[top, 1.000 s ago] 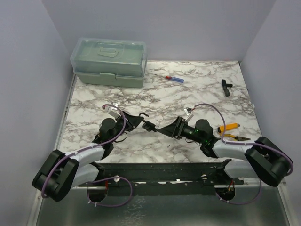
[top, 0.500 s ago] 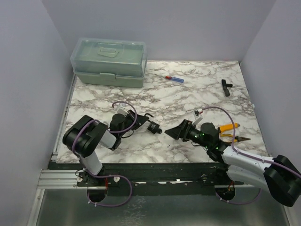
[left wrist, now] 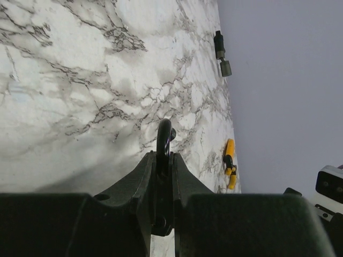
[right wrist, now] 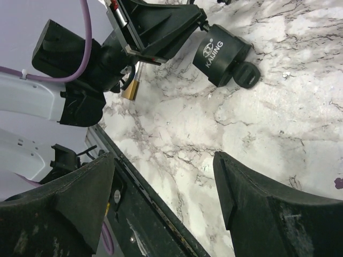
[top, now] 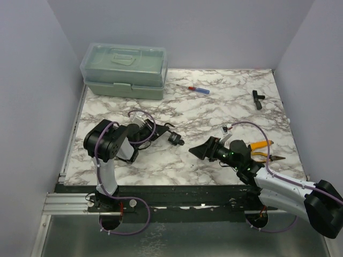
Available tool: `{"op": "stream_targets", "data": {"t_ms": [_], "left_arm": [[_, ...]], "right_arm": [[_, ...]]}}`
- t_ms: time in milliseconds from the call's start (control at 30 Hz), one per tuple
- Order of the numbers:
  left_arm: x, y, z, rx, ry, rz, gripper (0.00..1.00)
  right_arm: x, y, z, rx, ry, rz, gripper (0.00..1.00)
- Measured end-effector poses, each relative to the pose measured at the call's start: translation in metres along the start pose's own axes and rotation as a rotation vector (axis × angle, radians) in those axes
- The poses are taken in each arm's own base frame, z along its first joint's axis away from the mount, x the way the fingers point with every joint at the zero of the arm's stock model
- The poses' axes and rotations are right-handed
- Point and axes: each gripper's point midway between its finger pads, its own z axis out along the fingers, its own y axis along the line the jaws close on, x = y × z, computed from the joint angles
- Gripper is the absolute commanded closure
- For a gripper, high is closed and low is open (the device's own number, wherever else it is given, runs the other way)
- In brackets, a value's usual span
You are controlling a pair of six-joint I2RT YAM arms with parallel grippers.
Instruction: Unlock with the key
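A black padlock (top: 174, 139) marked KAIJING lies low over the marble table (top: 214, 115). It shows large in the right wrist view (right wrist: 222, 52). A black-headed key (right wrist: 246, 75) sticks in its end. My left gripper (top: 159, 133) is shut on the lock's shackle (left wrist: 163, 140), which pokes out past the closed fingers in the left wrist view. My right gripper (top: 195, 152) is open and empty, a short way right of the key, its wide-apart fingers (right wrist: 252, 198) over bare marble.
A green toolbox (top: 124, 70) stands at the back left. A red-and-blue screwdriver (top: 194, 89) and a black T-shaped tool (top: 258, 99) lie at the back. Yellow pliers (top: 261, 150) lie by my right arm. The black base rail (top: 177, 195) runs along the near edge.
My right gripper has backed off to the right, away from the lock and key. My left arm has come down, carrying the lock slightly right and farther away.
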Motion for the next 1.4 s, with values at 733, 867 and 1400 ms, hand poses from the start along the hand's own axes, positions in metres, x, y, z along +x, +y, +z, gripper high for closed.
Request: {"op": "stream_targets", "data": {"t_ms": [733, 867, 1400], "left_arm": [[-0.061, 0.036, 0.001, -0.095, -0.071, -0.015, 0.25], [-0.065, 0.036, -0.004, -0.157, -0.064, 0.015, 0.25], [-0.137, 0.022, -0.099, -0.661, -0.352, 0.203, 0.17]], "right_arm": [[-0.005, -0.01, 0.004, 0.064, -0.009, -0.048, 0.15], [-0.004, -0.013, 0.003, 0.082, -0.001, -0.053, 0.15], [-0.023, -0.01, 0.006, 0.126, -0.028, -0.147, 0.15]]}}
